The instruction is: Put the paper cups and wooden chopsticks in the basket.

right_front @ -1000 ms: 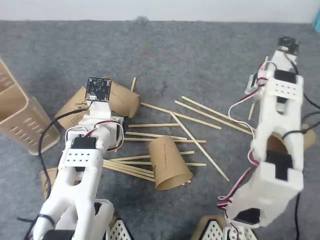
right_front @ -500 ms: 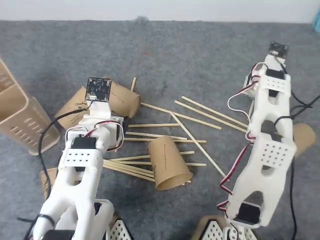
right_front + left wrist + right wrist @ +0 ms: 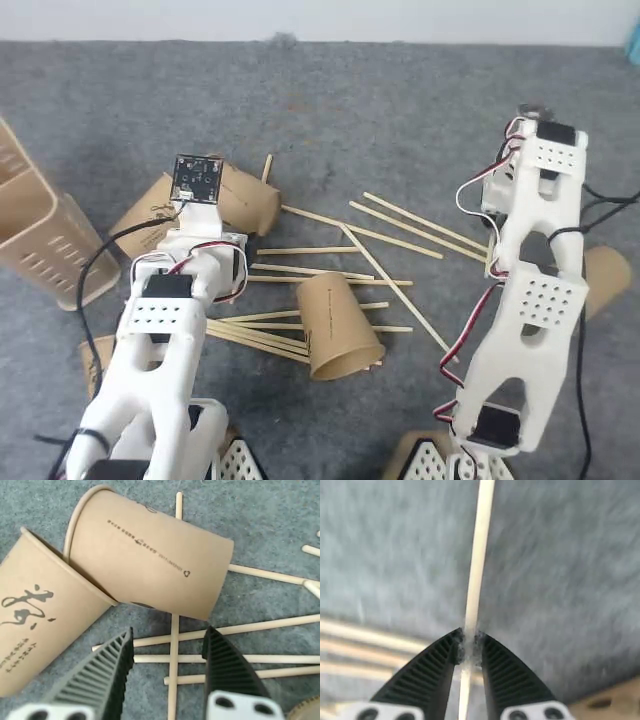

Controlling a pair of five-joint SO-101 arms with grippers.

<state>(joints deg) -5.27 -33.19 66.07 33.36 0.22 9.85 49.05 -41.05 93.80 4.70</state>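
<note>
My left gripper (image 3: 169, 635) is open, low over several crossed wooden chopsticks (image 3: 235, 657), just short of two paper cups lying on their sides, one with small print and one with large black writing (image 3: 40, 620). My right gripper (image 3: 468, 640) is shut on a single chopstick (image 3: 480, 555) that runs straight out from its tips over the grey carpet. In the high view the two cups (image 3: 245, 195) lie under the left arm's wrist (image 3: 200, 178). A third cup (image 3: 340, 325) lies among scattered chopsticks (image 3: 400, 235). The basket (image 3: 35, 235) stands at the left edge.
Another cup (image 3: 605, 270) lies at the right behind the right arm (image 3: 530, 300), and one more (image 3: 95, 360) lies beside the left arm's base. The grey carpet (image 3: 380, 110) is open at the back.
The right arm's wrist has folded down and inward toward the chopsticks at the right. The left arm and the cups have not moved.
</note>
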